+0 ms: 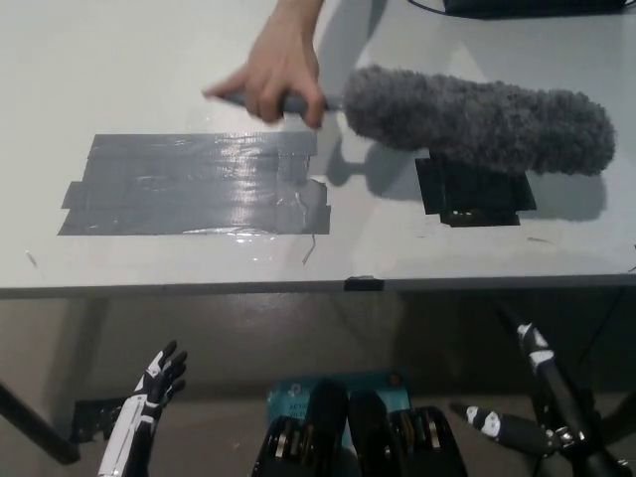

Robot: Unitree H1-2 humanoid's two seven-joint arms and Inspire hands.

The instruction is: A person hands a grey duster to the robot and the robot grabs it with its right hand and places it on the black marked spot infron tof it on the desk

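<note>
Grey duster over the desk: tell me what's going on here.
A person's hand holds the grey duster by its handle, with the fluffy head hovering above the black marked spot on the desk. A grey tape patch lies to the left of that spot. Neither robot hand has taken it: the white left robot hand and black right robot hand sit low below the desk edge, both open.

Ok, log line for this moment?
person's hand holds duster over black mark | right hand open, low | left hand open, low
</note>
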